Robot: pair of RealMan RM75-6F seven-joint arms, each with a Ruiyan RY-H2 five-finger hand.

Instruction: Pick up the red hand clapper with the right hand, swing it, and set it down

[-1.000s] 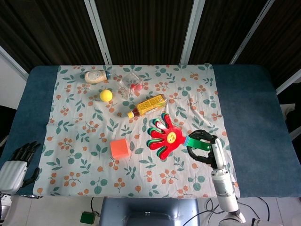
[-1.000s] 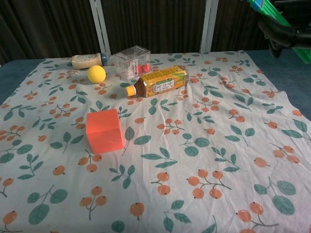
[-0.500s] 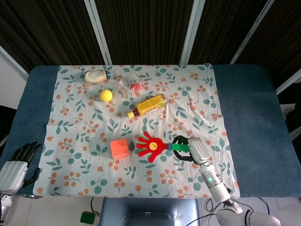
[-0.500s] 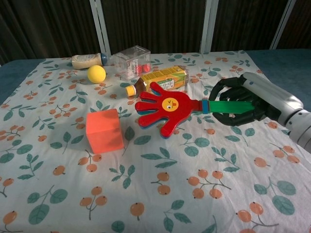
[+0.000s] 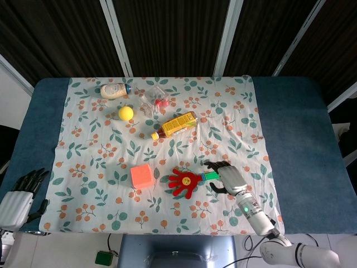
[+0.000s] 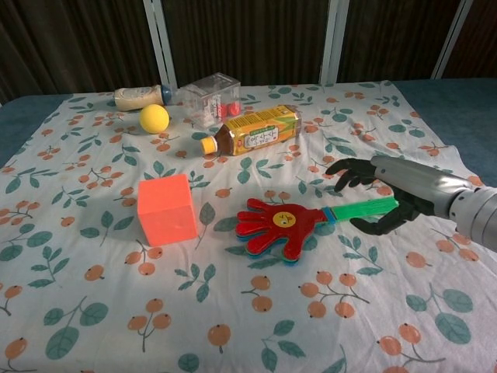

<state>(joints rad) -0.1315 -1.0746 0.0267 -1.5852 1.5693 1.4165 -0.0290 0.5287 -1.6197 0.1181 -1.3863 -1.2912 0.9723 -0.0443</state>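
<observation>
The red hand clapper point(image 5: 185, 182) point(image 6: 282, 228) lies flat on the flowered cloth, its palm toward the orange cube and its green handle point(image 6: 363, 208) pointing right. My right hand point(image 5: 226, 176) point(image 6: 382, 196) is at the handle's end. Its fingers point(image 6: 347, 168) stretch out above the handle and the thumb curls below, both spread off it. The handle's tip runs into the palm. My left hand point(image 5: 20, 194) hangs off the table's front-left corner, fingers apart and holding nothing.
An orange cube point(image 5: 141, 175) point(image 6: 166, 207) stands just left of the clapper. Further back lie a yellow tea bottle point(image 5: 174, 125) point(image 6: 253, 130), a yellow ball point(image 5: 126, 113), a clear plastic box point(image 5: 154, 100) and a white bottle point(image 5: 115, 90).
The right hand swung the clapper down from the air and brought it onto the cloth. Its fingers, wrapped round the handle half a second ago, have spread apart.
</observation>
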